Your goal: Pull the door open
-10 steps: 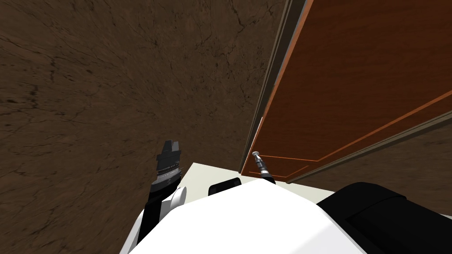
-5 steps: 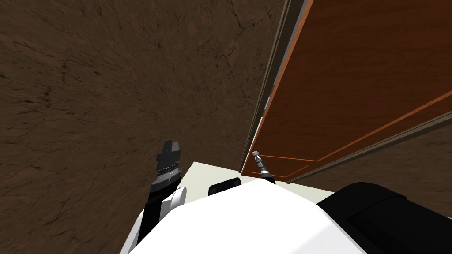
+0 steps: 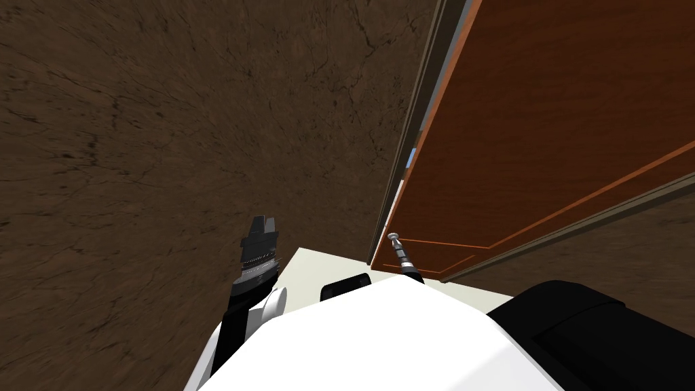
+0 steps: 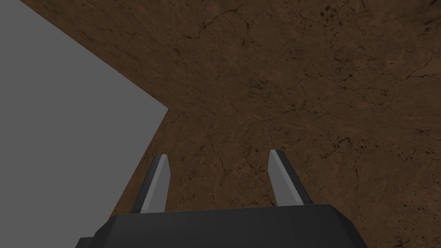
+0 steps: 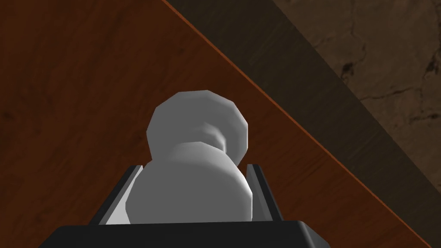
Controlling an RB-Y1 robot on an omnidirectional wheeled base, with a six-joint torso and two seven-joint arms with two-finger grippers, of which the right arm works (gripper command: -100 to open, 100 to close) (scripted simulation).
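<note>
Door knob (image 5: 194, 196) sits clamped in right end effector (image 5: 194, 167); left end effector (image 4: 219, 153) gapes.

Left tool (image 4: 219, 156): dark box, thin light grey blade fingers (image 4: 282, 181).

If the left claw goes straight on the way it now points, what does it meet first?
Probably the brown cracked wall; nothing lies between it and the open left claw, though depth is unclear.

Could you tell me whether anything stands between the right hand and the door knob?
Nothing visible does. The right hand is shut on the grey knob, its fingers pressing the knob's sides, close to the reddish-brown door.
</note>
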